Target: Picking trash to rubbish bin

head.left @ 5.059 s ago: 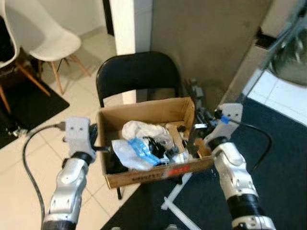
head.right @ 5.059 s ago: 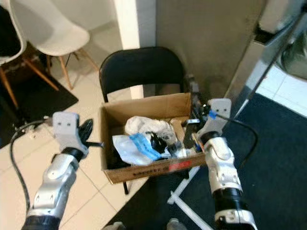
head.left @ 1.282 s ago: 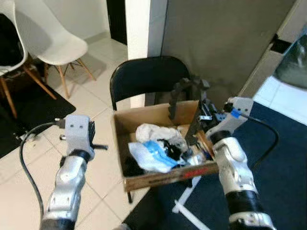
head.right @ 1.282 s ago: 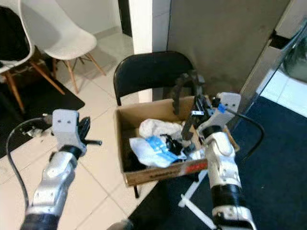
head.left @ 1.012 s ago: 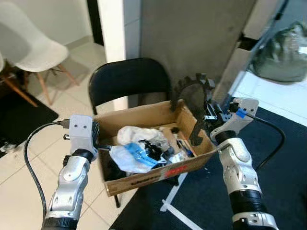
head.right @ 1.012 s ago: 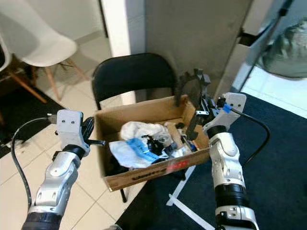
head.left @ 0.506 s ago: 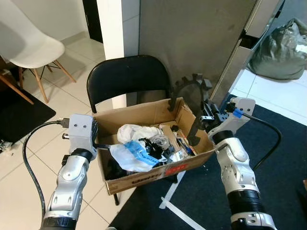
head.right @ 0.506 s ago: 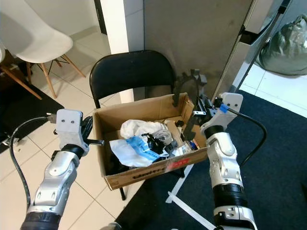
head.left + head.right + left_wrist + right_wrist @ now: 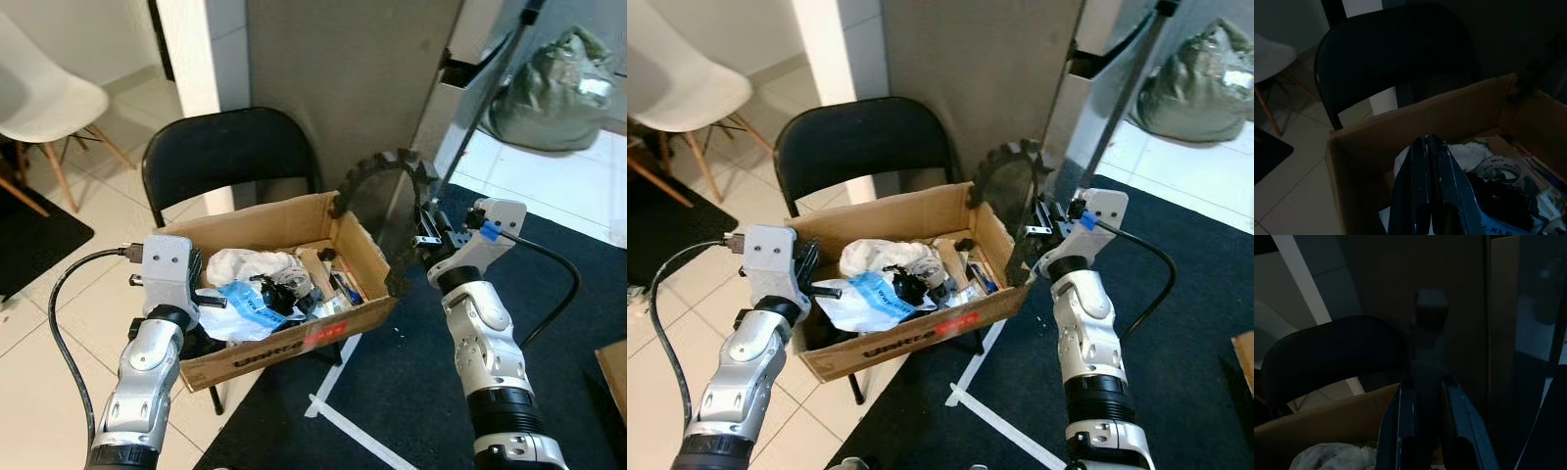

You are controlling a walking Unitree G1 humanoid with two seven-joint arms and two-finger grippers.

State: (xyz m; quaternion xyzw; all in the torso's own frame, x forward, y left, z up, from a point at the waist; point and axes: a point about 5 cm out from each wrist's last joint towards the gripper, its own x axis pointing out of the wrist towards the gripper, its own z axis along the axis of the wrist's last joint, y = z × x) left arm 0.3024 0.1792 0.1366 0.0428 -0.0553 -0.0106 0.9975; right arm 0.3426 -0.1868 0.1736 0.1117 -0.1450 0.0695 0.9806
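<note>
An open brown corrugated cardboard box filled with rubbish is sitting over the seat of a black folding chair with a rounded backrest, its red-printed front wall facing the robot. Inside it are lying a crumpled white plastic bag, a blue and white printed wrapper and a tangle of small black scraps. A black toothed, gear-like ring with an open centre is standing upright against the box's right end wall, and the right gripper is pinching its edge between two narrowly spaced black fingers, the silver right arm bending up from below with a black cable looping off its wrist. The left gripper is pointing over the box's left wall with its fingers pressed together on nothing, its silver forearm rising from the lower left. The floor is pale glossy tile on the left and dark carpet on the right, crossed by a white tape line. Behind stand a grey wall, a white moulded chair with wooden legs and a lumpy grey-green sack.
</note>
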